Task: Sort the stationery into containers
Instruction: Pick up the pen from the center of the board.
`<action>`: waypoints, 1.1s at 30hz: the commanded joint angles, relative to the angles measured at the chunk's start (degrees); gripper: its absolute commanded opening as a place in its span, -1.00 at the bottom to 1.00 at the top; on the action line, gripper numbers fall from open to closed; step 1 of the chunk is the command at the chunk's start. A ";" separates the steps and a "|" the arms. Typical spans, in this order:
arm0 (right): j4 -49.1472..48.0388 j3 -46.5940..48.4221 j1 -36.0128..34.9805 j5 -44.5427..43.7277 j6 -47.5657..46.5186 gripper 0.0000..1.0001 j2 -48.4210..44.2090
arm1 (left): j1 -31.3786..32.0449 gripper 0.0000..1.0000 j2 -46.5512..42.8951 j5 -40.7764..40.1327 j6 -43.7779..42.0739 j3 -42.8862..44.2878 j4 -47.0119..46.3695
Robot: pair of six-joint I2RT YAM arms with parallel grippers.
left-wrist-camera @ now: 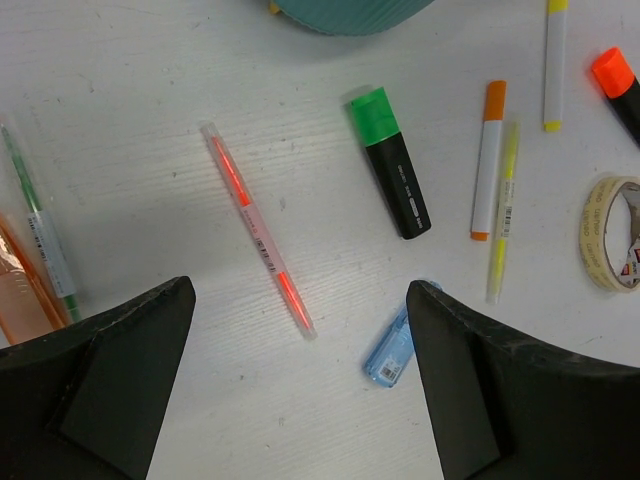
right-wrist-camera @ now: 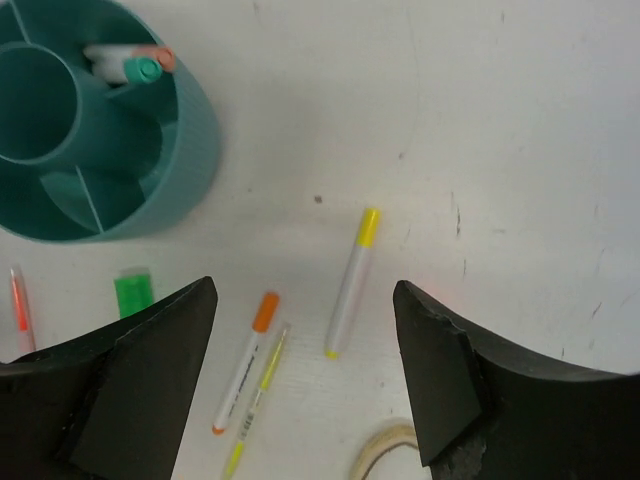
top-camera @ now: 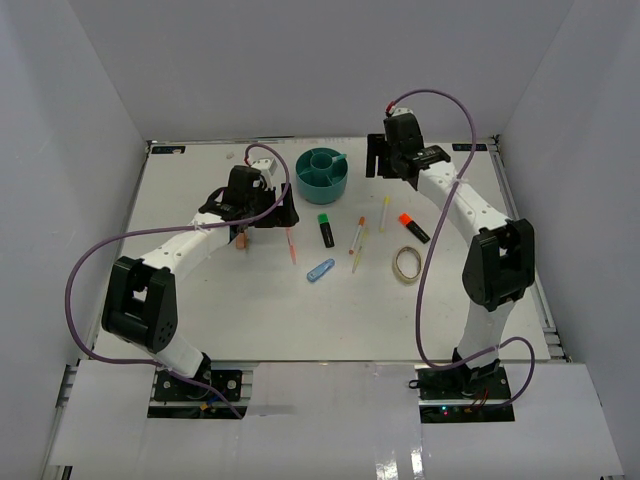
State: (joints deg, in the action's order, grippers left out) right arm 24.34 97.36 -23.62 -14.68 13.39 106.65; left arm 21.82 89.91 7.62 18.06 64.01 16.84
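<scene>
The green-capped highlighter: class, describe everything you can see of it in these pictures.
The green-capped highlighter is a stubby marker, seemingly plastic: black body with small white print, bright green cap fitted on. It lies flat on the white table, cap end pointing toward the teal organizer, between the red pen and the orange-capped marker. Nothing touches it but the table.

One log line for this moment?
left gripper open, empty | right gripper open, empty | teal organizer two pens inside | green highlighter, tape ring on table
</scene>
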 commanded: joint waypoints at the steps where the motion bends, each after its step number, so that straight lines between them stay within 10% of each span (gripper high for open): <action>1: 7.03 0.01 0.85 0.16 3.04 0.54 2.23 | -0.29 0.96 -0.70 1.43 0.48 2.44 0.65; 33: 13.72 16.98 5.25 3.95 6.65 0.02 27.64 | -0.29 0.96 1.76 1.87 0.22 3.14 1.88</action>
State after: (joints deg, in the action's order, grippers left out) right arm 38.04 111.39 -18.39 -11.20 19.55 133.23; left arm 21.82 91.74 8.40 18.09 65.17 18.44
